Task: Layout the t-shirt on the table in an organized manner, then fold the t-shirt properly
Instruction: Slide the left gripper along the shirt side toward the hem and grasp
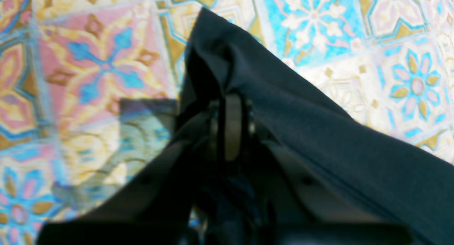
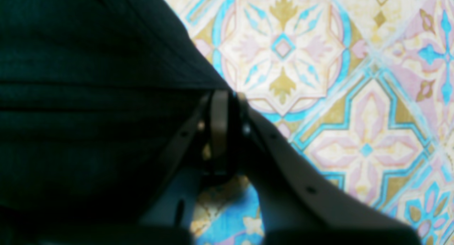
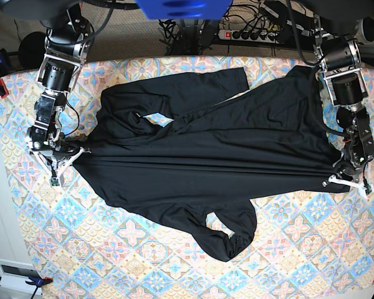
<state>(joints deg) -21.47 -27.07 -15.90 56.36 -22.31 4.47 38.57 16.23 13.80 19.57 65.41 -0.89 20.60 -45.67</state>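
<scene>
The black t-shirt [image 3: 206,156] lies stretched sideways across the tile-patterned table [image 3: 143,261], one long sleeve folded over at the back and the other curled at the front. My left gripper [image 3: 338,179] is at the shirt's right edge in the base view. The left wrist view shows that gripper [image 1: 230,104] shut on a raised fold of the t-shirt [image 1: 319,131]. My right gripper [image 3: 70,156] is at the opposite edge. In the right wrist view it [image 2: 227,96] is shut on the hem of the t-shirt [image 2: 88,96], low over the table [image 2: 354,131].
A power strip and cables [image 3: 249,31] lie behind the table's far edge. A white box [image 3: 15,271] sits off the near left corner. Patterned cloth shows bare along the front [image 3: 299,261] and around both wrists.
</scene>
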